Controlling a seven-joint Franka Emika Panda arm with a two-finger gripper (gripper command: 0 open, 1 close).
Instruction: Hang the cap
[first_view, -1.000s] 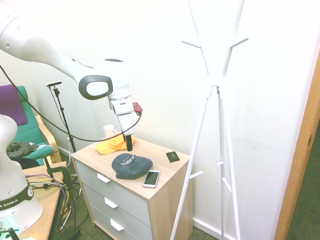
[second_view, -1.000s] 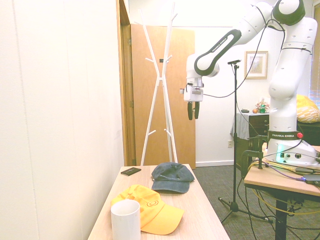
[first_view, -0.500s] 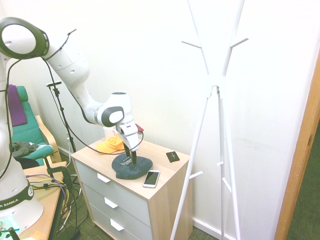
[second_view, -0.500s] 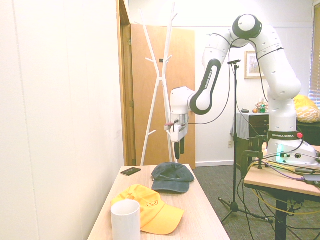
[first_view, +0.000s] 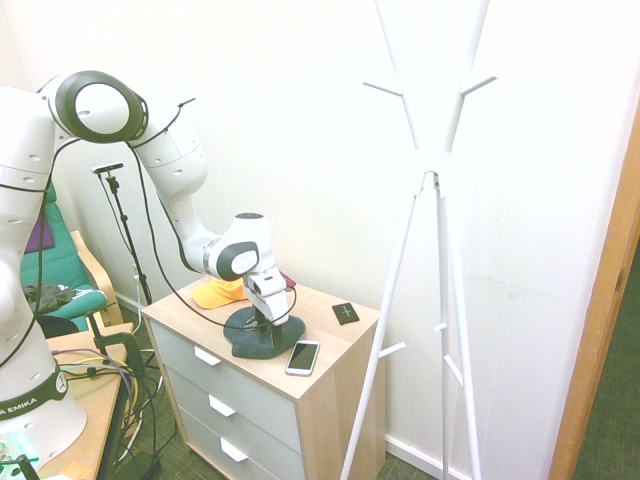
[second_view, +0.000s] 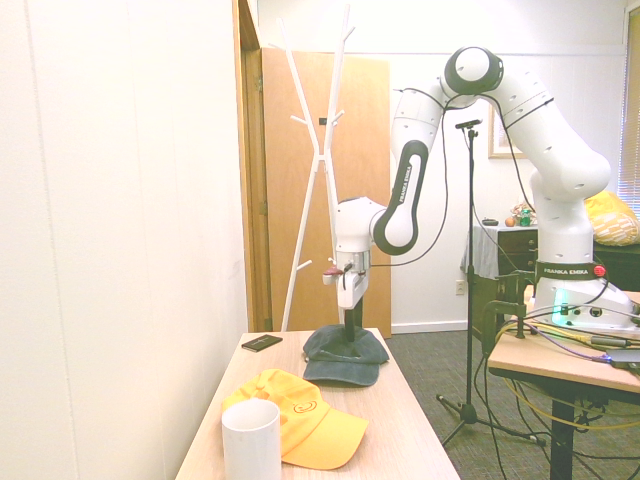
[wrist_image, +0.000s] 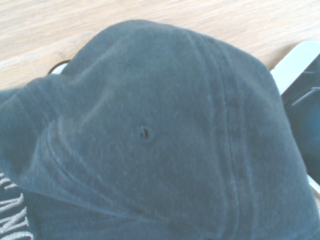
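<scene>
Cap (first_view: 262, 337), dark grey-blue, lies crown-up on the dresser top (first_view: 325, 352), near the front edge and about mid-width; pale lettering shows at one side in the wrist view (wrist_image: 150, 135). Gripper (first_view: 272, 325) points straight down onto the crown, fingers spread wide, nothing held; whether the tips touch fabric, can't tell. Phone (first_view: 302, 357) lies just beside the cap toward the front right corner, edge of it also in the wrist view (wrist_image: 300, 95). Orange-yellow cap (first_view: 220, 292) and white mug (second_view: 251, 440) sit at the far left end, small dark card (first_view: 345, 313) near the back edge. White coat stand (first_view: 432, 170) is off the right side, well apart.

Risks: soft crown may collapse under the closing fingers, so they pinch one thin fold and it slips on lift. Cap dragging sideways could nudge the phone off the edge. Pegs are high and thin, easy to miss.
</scene>
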